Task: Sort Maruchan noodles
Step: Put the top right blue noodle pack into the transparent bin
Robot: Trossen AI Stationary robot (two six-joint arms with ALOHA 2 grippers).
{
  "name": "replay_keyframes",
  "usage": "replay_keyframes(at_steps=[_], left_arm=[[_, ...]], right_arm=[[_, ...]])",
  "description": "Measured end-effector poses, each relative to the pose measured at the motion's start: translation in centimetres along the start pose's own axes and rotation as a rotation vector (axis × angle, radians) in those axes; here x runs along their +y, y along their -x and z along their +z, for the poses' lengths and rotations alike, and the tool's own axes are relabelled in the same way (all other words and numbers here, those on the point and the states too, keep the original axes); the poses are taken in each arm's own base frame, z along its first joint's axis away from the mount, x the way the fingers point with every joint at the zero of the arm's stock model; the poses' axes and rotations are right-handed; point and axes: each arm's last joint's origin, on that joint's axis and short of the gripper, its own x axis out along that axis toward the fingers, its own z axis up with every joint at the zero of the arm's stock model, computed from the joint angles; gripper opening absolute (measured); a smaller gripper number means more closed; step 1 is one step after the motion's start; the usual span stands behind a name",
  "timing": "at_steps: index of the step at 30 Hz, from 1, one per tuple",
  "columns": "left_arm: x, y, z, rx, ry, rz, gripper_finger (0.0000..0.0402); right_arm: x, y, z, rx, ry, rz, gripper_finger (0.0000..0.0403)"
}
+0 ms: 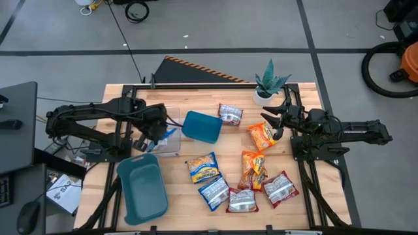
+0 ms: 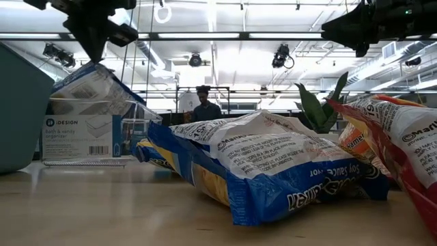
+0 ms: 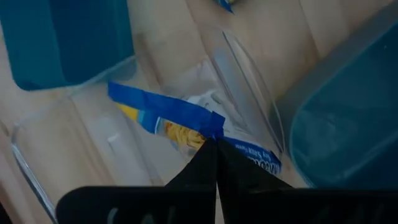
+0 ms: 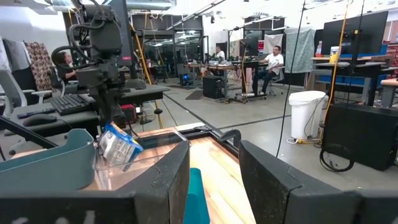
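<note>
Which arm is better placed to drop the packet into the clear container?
Left. Its claw is shut on the yellow-and-blue packet, directly over the clear container. The right claw hangs open across the table, holding nothing.

You see shiny, crinkly plastic noodle packets (image 1: 204, 168) on a smooth, pale wood desk (image 1: 176, 196). The clear container (image 2: 102, 130) is glossy see-through plastic. The teal bins (image 1: 140, 188) look smooth, matt plastic.

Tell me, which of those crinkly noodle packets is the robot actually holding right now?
The yellow-and-blue crinkly plastic packet, pinched by the left gripper over the clear plastic container. The other packets all lie loose on the wooden table, untouched.
</note>
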Motion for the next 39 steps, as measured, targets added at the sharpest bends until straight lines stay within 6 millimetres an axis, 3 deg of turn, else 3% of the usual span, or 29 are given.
replay_keyframes(at_steps=[8, 17, 39], left_arm=[[0.4, 0.0, 0.7, -0.071, -0.114, 0.047, 0.0003], [0.2, -0.5, 0.2, 0.015, -0.436, -0.016, 0.0003], [0.3, -0.7, 2.0, -0.133, -0.444, 0.021, 0.0004]], right_arm=[[0.0, 0.0, 0.0, 0.0, 0.0, 0.0, 0.0144], [0.0, 0.0, 0.0, 0.001, 0.0, 0.001, 0.0144], [0.0, 0.0, 0.0, 0.001, 0.0, 0.001, 0.0144]])
